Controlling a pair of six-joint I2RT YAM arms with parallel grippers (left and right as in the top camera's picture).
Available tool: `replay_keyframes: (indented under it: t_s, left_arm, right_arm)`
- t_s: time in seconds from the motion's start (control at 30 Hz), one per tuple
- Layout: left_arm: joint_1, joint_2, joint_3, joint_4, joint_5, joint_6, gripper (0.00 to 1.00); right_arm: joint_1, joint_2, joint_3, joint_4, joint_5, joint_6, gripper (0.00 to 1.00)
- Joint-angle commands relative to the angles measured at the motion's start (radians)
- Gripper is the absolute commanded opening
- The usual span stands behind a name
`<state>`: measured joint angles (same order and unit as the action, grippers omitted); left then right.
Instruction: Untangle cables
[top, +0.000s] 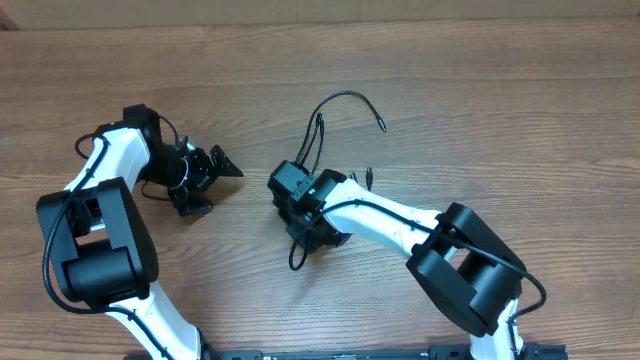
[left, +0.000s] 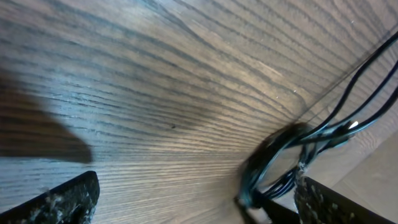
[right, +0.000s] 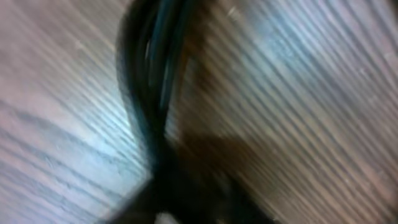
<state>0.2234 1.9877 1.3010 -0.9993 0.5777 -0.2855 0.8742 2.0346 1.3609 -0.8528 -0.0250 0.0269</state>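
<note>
The cables (top: 345, 97) are thin black cords on the wooden table, arching up to a small plug end (top: 381, 127). Their strands run down into my right gripper (top: 290, 192), and the right arm's own wire loops out below it. In the blurred right wrist view the cable bundle (right: 149, 68) runs straight into the dark jaws of the right gripper (right: 186, 202), which look shut on it. My left gripper (top: 212, 185) stands wide open a short way to the left, holding nothing. In the left wrist view, the left gripper (left: 199, 205) faces the looped cables (left: 280, 155).
Bare wooden table (top: 480, 90) surrounds the cables on most sides. The white right arm (top: 400, 215) slants in from the lower right, the left arm (top: 100, 170) from the lower left. A pale wall edge (top: 300, 12) borders the far side.
</note>
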Motion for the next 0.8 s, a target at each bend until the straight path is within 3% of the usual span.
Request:
replay_keyframes:
  t_s: [0.0, 0.17, 0.33, 0.57, 0.77]
  left_arm:
    - [-0.029, 0.008, -0.005, -0.006, -0.001, -0.011, 0.97]
    - [-0.044, 0.004, 0.001, -0.026, 0.03, -0.002, 0.91]
    - [-0.03, -0.044, 0.04, -0.066, 0.048, 0.019, 0.86]
    - [-0.026, -0.167, 0.196, -0.222, 0.054, 0.061, 0.9]
    - [-0.026, -0.24, 0.274, -0.24, 0.23, 0.061, 0.88]
  right_arm:
    - [-0.001, 0.024, -0.06, -0.009, 0.023, 0.029, 0.04]
    - [-0.013, 0.014, 0.022, -0.078, -0.037, 0.028, 0.04]
    - [-0.084, -0.003, 0.189, -0.2, -0.274, 0.028, 0.04]
    - [-0.264, -0.024, 0.352, -0.225, -0.755, -0.037, 0.04]
    - [-0.404, -0.024, 0.363, -0.158, -1.142, -0.036, 0.04]
